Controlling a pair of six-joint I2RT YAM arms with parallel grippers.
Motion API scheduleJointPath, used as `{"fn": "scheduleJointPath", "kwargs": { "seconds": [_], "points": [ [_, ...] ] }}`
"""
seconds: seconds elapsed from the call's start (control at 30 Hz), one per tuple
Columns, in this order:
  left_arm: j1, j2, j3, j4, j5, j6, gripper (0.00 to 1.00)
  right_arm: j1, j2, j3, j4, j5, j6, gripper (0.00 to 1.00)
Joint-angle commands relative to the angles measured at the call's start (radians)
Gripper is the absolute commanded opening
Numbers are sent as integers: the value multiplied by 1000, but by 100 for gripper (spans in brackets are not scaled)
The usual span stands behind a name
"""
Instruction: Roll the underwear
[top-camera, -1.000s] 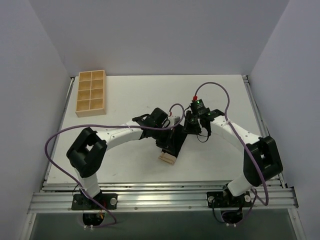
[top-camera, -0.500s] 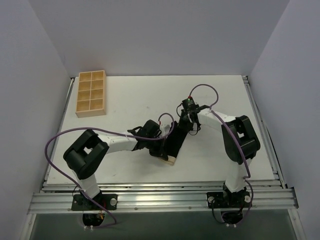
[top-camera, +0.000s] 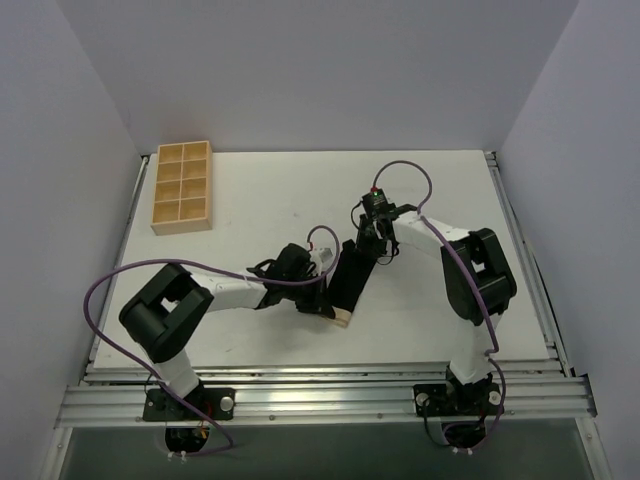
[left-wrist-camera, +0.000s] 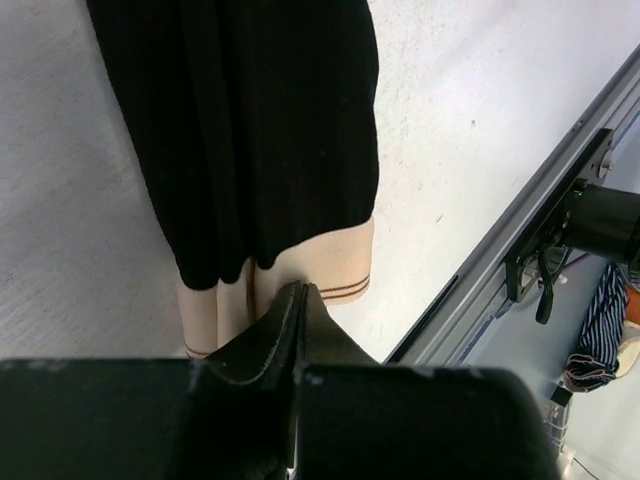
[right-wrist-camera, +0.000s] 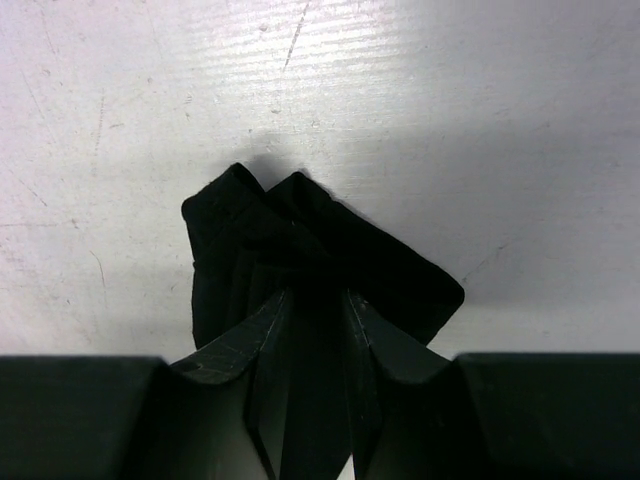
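Folded into 1 long strip, the small black soft fabric underwear (top-camera: 347, 285) lies on the white bench (top-camera: 250, 200). The left pincer (left-wrist-camera: 297, 293) is closed, its tips at the tan elastic waistband (left-wrist-camera: 325, 265). The right pincer (right-wrist-camera: 310, 310) grips the bunched black end. The fabric is light and floppy, so the firmer waistband likely gives the best hold.

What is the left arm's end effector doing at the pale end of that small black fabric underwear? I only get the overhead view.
Observer: Its wrist camera shows the left end effector shut, tips at the beige elastic waistband of the black fabric underwear.
Visitor: And the right one?
Observer: The right end effector pinches a bunched fold at the garment's black end, one finger on each side.
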Motion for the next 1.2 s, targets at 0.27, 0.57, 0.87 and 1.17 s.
{"fn": "scheduleJointPath", "kwargs": {
  "seconds": [0.27,0.57,0.87,1.17],
  "points": [
    [69,-210,256,-465,-65,145,40,-3,-226,-14,-131,26,-81,24],
    [98,-79,275,-505,-2,249,52,6,-384,-70,-183,12,-78,25],
    [94,3,209,-378,21,202,60,9,-462,-102,-217,13,-84,25],
    [63,66,128,-244,53,134,65,23,-491,-157,-205,21,-67,26]
  ]
}}
